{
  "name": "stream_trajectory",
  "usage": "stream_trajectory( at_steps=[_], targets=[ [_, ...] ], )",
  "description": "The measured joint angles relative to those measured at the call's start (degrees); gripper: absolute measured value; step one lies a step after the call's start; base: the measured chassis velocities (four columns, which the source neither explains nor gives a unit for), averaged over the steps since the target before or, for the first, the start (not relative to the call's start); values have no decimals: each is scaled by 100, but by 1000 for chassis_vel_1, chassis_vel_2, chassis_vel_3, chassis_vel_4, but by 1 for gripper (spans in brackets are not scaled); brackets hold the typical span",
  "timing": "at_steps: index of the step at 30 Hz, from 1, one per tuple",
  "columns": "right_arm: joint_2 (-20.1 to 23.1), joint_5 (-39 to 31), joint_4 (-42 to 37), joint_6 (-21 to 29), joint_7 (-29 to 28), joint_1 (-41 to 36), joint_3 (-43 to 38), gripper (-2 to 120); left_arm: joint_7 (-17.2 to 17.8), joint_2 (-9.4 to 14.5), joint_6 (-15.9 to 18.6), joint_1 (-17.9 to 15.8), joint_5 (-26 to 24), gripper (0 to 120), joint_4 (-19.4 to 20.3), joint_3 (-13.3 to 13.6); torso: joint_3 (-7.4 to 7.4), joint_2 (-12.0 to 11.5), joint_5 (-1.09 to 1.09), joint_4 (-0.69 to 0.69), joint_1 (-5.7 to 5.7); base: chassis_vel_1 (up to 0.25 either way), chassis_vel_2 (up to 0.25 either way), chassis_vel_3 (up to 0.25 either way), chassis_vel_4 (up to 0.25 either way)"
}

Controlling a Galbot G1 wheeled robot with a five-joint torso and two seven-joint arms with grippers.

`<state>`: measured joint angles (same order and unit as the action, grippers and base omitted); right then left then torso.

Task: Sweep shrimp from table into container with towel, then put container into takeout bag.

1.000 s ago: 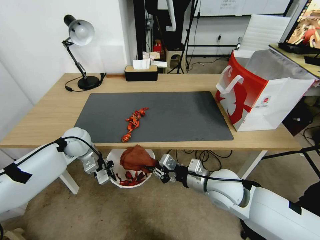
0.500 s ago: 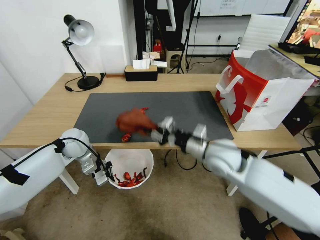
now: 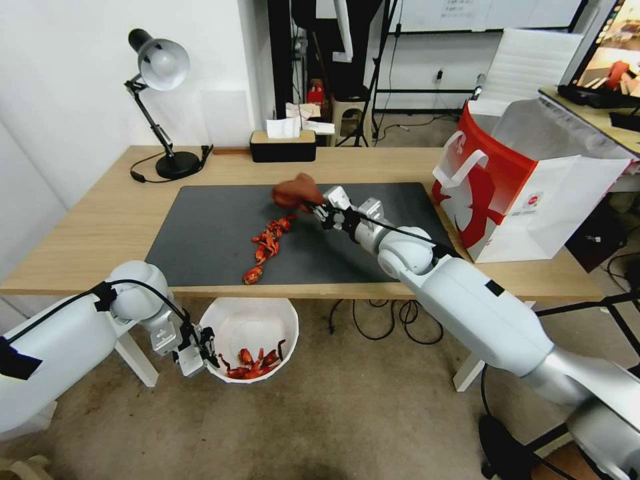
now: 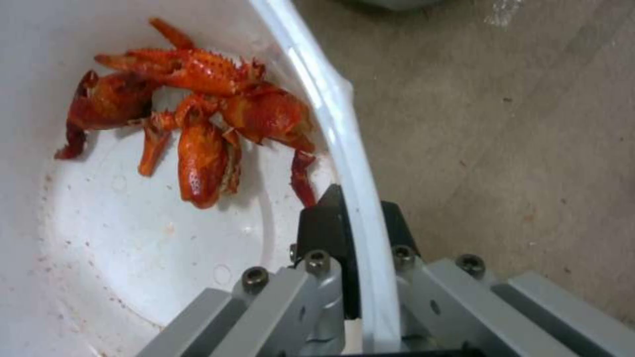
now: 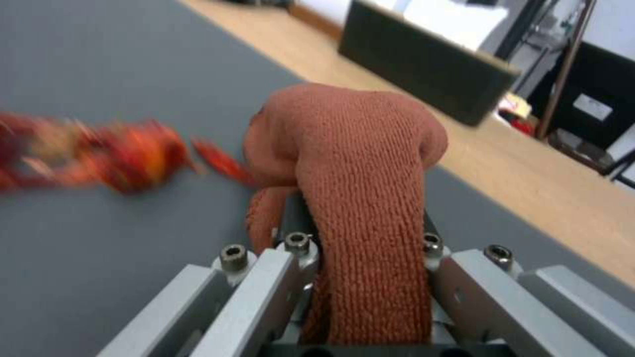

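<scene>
Right now you are mid-sweep, with part of the job done. Starting at the left, your left gripper (image 3: 200, 347) hangs below the desk's near edge, its jaws pinched on the rim of the container (image 3: 283, 319), one pad inside the wall and one outside. A few shrimp (image 4: 198, 124) already lie in the bottom of it. Above, a loose line of shrimp (image 3: 267, 245) runs across the mat from near its middle toward the desk's near edge, the last piece close to that edge and roughly over the bowl. Farther right, your right gripper (image 3: 319, 211) reaches out over the mat, jaws clamped on the towel (image 3: 298, 191), which bulges past the fingertips just beyond the far end of the line. The takeout bag (image 3: 527, 193) stands open at the desk's right end, well apart.

Next, I judge, you need the towel down on the mat behind the far pieces, then drawn toward the near edge in line with the bowl held under it.
</scene>
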<state>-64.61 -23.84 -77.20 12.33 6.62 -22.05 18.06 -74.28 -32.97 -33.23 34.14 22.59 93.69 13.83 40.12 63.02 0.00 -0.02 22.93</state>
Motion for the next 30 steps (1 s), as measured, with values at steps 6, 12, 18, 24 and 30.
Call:
stream_trajectory(
  at_steps=[6,12,18,24,30],
  targets=[
    [-41,-6,176,72,88,5,13,9,-4,27,-46,-60,-9,0,-40,-11,0,1,0,1,-1,0,0,0,0],
    [-148,-304,460,158,151,97,91,9,-1,22,-119,-91,-22,0,-167,-19,-1,0,0,1,-1,0,0,0,0],
    [-287,-458,684,188,247,281,310,9,2,-29,-139,-215,-28,0,-286,-1,-1,0,-1,1,-1,0,0,0,0],
    [-413,-520,703,203,275,353,531,9,2,-33,-167,-277,-32,0,-364,3,-2,1,-1,0,-1,0,0,0,0],
    [-382,-580,384,225,273,311,867,9,4,37,-206,-212,-46,0,-362,-52,-3,2,0,1,-3,0,0,0,0]
  ],
)
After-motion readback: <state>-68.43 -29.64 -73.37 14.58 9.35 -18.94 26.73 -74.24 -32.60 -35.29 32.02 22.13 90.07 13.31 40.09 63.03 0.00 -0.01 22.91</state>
